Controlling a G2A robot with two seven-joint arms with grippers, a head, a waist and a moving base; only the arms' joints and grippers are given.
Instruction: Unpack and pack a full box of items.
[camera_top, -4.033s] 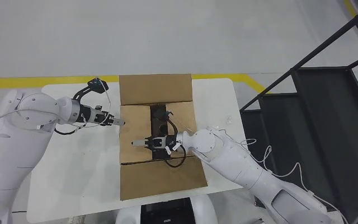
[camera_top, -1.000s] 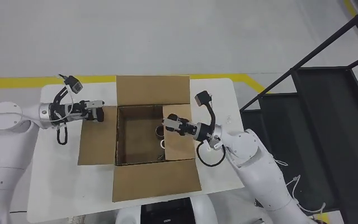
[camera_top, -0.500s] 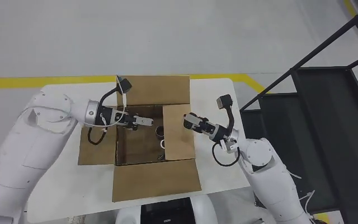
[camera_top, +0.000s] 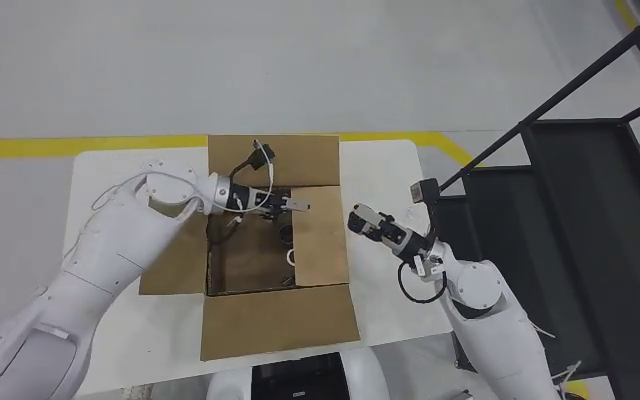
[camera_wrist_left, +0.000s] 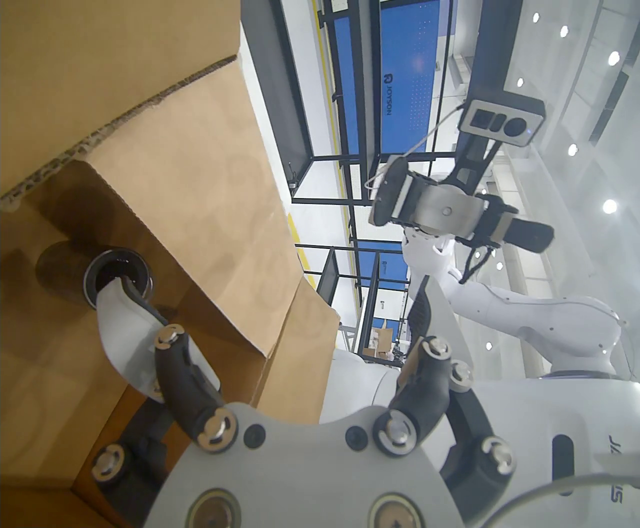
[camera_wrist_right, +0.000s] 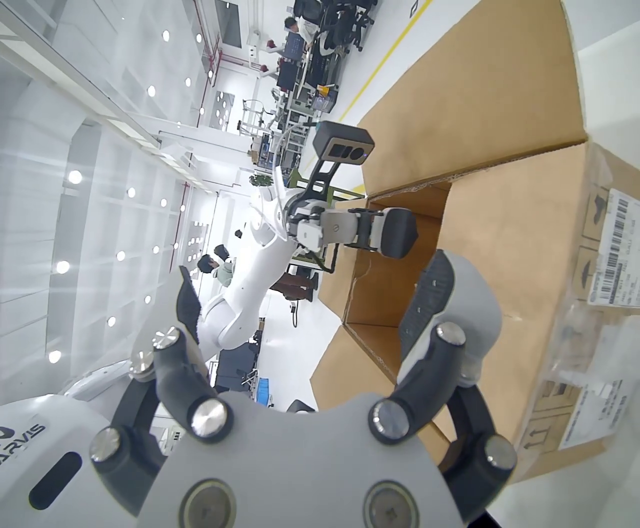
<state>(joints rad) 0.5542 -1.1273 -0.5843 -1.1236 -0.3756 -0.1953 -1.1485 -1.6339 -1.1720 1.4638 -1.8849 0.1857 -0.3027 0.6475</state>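
I'm hanging the left end effector, fingers spread and holding nothing, over the open box at mid-bench, toward its 12 o'clock edge. I'm planning to fold outward, one finger under and one above, the flap at 3 o'clock (it crowds the opening). The right end effector is hanging open beyond that flap. Shadow is hiding the other contents, but I can make out the white ring by the dark cylinder.
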